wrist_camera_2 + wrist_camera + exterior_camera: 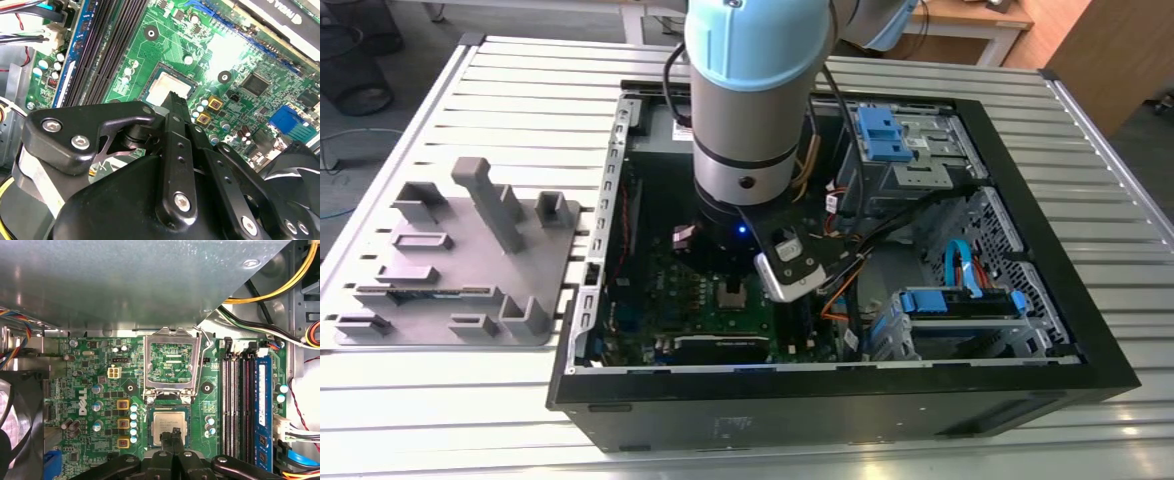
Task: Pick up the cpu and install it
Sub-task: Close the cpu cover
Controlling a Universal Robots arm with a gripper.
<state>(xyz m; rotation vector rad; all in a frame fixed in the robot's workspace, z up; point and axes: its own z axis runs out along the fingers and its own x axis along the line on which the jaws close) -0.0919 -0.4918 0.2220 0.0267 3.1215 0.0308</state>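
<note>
The cpu (pixel 169 423) lies flat in its socket on the green motherboard (pixel 95 385), its silver top facing up; it also shows in the second wrist view (pixel 167 89) and as a small pale square in the exterior view (pixel 735 292). The socket bracket (pixel 171 365) stands flipped open beside it. My gripper (pixel 172 436) hangs just over the cpu's edge with its two black fingers pressed together and nothing between them, also seen in the second wrist view (pixel 173 99). Whether the tips touch the chip cannot be told. The arm (pixel 754 110) reaches down into the open computer case (pixel 1067 330).
Memory slots (pixel 240 405) run beside the socket, and a fan (pixel 20 425) sits on the other side. Cables (pixel 280 295) and blue drive cages (pixel 961 300) crowd the case's right in the exterior view. A grey fixture plate (pixel 440 260) lies outside the case on the slatted table.
</note>
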